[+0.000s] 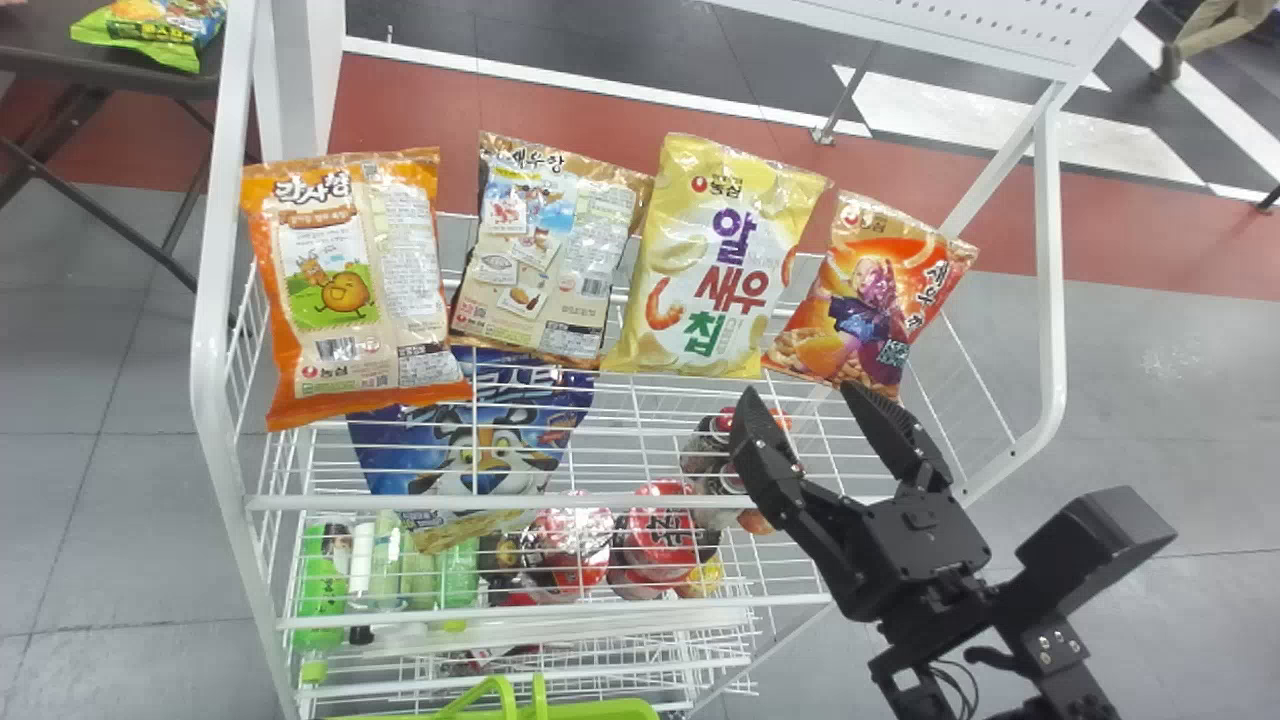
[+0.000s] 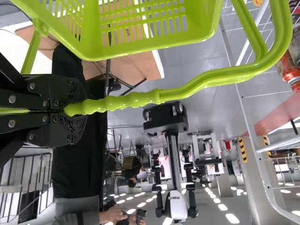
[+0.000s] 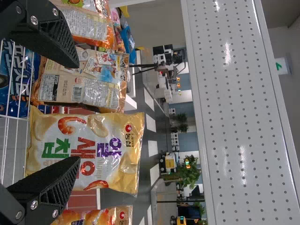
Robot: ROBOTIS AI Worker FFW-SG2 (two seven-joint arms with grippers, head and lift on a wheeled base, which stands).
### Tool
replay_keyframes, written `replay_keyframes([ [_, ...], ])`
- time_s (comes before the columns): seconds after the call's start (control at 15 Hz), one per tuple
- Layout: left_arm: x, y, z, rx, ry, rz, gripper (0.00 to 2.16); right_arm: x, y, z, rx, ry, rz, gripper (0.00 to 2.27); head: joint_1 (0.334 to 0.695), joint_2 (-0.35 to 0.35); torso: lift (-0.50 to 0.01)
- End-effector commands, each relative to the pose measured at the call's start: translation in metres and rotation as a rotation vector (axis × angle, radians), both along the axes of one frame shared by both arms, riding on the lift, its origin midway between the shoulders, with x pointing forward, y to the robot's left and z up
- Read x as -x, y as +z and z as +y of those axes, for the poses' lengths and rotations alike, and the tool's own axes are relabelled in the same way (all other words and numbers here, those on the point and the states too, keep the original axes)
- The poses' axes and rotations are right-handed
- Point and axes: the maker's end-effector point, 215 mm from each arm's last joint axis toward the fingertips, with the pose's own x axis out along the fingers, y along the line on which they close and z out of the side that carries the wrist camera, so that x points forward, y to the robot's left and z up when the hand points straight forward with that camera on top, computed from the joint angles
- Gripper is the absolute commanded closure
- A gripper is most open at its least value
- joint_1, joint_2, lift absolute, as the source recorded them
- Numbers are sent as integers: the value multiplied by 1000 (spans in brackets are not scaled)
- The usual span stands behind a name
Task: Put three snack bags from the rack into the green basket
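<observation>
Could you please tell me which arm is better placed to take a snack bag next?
Right, I'd judge: the right gripper is open, empty and near the yellow bag on the rack, while the left gripper is closed on the green basket's handle.

the yellow snack bag (image 1: 735,255) reads "농심" near its top and, in big letters, "알새우칩"; the orange-edged snack bag (image 1: 345,290) has "감자깡" across its top and "농심" low down; the brown snack bag (image 1: 550,260) says "새우깡"; the red-orange snack bag (image 1: 865,300) shows "농심" and "새우", its last syllable unclear; lettering on the blue bag (image 1: 480,425) is partly hidden
</observation>
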Motion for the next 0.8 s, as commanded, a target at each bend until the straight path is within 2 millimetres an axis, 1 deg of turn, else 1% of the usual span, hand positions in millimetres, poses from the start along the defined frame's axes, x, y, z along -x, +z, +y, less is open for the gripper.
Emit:
replay_keyframes([
  [0.0, 0, 1, -1, 3, 0, 0, 1490, -1, 0, 0, 0, -1, -2, 124, 695, -350, 0],
  [0.47, 1, 2, -3, 9, -4, 1, 1490, -3, -10, -2, -7, 3, 8, 127, 695, -350, 0],
  [0.73, 2, 3, -5, 11, -8, -3, 1490, -5, -7, 2, -15, 14, -11, 127, 695, -350, 0],
])
